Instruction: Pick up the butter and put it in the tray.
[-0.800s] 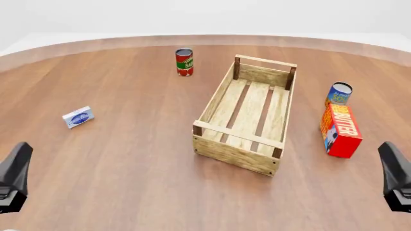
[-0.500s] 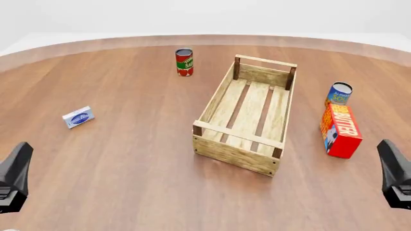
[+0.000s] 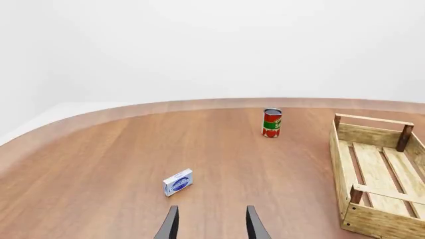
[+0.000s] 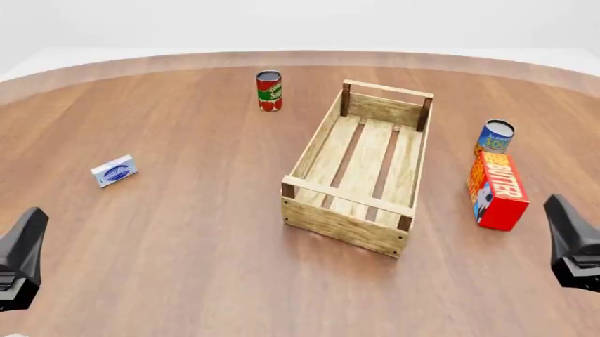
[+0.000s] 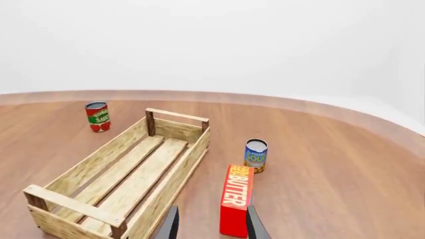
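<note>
I am lining my right gripper [image 5: 211, 224], fingers apart and empty, on the butter [image 4: 496, 189], standing on edge near the table's [image 4: 187, 232] right edge beside the tray [image 4: 361, 168]. Best to straddle its narrow faces squarely before closing.

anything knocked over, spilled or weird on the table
Nothing stands out. The red rectangular butter carton stands on edge beside the light-wood slatted crate, both cans upright, no spills or damage.

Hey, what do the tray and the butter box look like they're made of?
The tray looks like pale unfinished wood: visible grain, slatted floor, darker corner posts. The butter looks like a printed cardboard carton, judging by its flat matte red faces and sharp edges.
</note>
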You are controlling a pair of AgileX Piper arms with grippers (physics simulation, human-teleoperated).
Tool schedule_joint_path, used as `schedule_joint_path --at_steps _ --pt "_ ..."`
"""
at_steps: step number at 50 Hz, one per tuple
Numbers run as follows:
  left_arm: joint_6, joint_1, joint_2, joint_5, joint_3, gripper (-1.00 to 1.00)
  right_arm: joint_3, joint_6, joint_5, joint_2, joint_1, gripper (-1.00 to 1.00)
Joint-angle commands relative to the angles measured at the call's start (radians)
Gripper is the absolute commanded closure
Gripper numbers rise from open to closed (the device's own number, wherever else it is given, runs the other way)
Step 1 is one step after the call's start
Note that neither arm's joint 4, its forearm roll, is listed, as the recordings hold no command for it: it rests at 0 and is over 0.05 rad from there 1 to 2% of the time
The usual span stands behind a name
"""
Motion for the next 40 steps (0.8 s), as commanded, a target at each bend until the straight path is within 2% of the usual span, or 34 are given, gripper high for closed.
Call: schedule_joint_path --at_steps 1,40 --pt "0.000 0.000 0.000 0.000 0.000 -1.00 0.007 -0.002 -0.094 0.100 -0.005 -1.00" --pt "0.000 0.000 0.000 0.000 0.000 -1.00 0.007 -0.018 -0.384 0.475 -0.054 -1.00"
